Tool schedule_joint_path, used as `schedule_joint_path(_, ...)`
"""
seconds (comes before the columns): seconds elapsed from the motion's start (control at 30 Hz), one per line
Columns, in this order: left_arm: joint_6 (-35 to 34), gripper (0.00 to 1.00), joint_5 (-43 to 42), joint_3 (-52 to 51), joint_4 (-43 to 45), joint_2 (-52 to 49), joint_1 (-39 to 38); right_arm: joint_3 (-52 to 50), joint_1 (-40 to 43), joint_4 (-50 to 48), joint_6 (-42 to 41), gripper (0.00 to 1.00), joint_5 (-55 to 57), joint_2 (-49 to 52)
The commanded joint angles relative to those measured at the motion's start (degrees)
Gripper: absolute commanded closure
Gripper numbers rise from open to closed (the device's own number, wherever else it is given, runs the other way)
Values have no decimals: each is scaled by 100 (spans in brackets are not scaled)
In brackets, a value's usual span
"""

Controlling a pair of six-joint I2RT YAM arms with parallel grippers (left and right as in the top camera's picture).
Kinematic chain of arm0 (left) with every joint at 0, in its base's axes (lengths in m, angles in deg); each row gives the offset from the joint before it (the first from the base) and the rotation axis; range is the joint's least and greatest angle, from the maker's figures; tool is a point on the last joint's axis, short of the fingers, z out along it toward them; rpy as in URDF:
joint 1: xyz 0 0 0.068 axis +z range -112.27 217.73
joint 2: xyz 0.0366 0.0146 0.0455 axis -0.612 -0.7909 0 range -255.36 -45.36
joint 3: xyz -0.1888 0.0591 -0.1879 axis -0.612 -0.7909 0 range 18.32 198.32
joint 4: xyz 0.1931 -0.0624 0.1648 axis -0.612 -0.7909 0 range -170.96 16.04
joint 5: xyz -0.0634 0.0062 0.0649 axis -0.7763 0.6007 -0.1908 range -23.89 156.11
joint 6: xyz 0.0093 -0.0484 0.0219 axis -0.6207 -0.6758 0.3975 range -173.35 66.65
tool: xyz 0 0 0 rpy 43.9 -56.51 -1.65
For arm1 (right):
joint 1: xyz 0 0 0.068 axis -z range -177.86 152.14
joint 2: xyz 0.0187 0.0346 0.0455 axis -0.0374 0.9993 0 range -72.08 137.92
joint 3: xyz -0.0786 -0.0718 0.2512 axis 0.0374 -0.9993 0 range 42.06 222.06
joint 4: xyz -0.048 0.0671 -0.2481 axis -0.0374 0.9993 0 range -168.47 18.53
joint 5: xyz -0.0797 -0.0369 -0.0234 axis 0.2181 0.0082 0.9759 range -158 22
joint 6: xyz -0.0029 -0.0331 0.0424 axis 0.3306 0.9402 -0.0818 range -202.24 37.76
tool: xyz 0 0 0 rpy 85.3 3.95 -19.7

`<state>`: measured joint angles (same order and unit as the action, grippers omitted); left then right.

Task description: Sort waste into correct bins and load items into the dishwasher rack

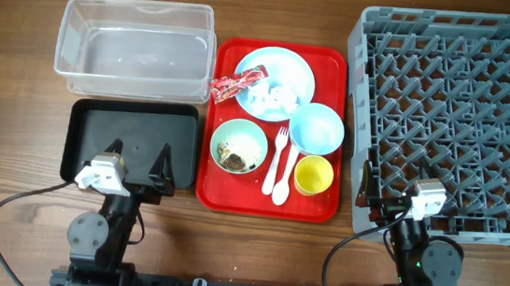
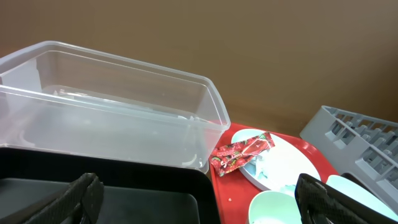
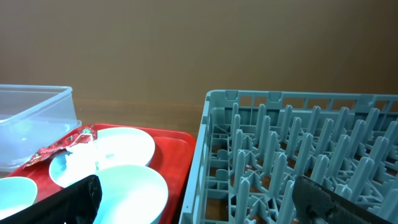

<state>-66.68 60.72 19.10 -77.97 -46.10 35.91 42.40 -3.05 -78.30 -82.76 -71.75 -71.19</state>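
Note:
On the red tray (image 1: 222, 189) lie a light blue plate (image 1: 285, 71) with the red wrapper (image 1: 234, 85) and white tissue (image 1: 273, 97), a pale green bowl (image 1: 239, 147) with food scraps, a small blue bowl (image 1: 316, 128), a yellow cup (image 1: 313, 175), and a white fork and spoon (image 1: 279, 164). The clear tub (image 1: 134, 49) and black tray (image 1: 132, 136) are at the left. The grey rack (image 1: 464, 116) is at the right. My left gripper (image 1: 138, 164) is open over the black tray's front edge. My right gripper (image 1: 377, 194) is open at the rack's front left corner.
The wrapper (image 2: 241, 151) hangs off the plate (image 2: 273, 163) in the left wrist view, next to the clear tub (image 2: 112, 118). The rack's wall (image 3: 205, 155) stands beside the red tray (image 3: 180, 162) in the right wrist view. Cables trail at the table's front.

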Motion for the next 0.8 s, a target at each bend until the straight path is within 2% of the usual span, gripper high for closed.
schedule_joint_path(0.0,94,0,98,-46,-9,57,-31,-2,-4,-22,46,0,98,-24)
schedule_joint_path(0.53,92,0,96,-46,-7,57,-31,-2,-4,-55,20,0,92,-24)
schedule_joint_path(0.7,-22,0,81,-46,-2,55,-28,4,-4,-26,-752,0,85,-24)
schedule_joint_path(0.77,-168,0,79,-42,-7,15,-31,44,-4,17,-763,0,101,-24)
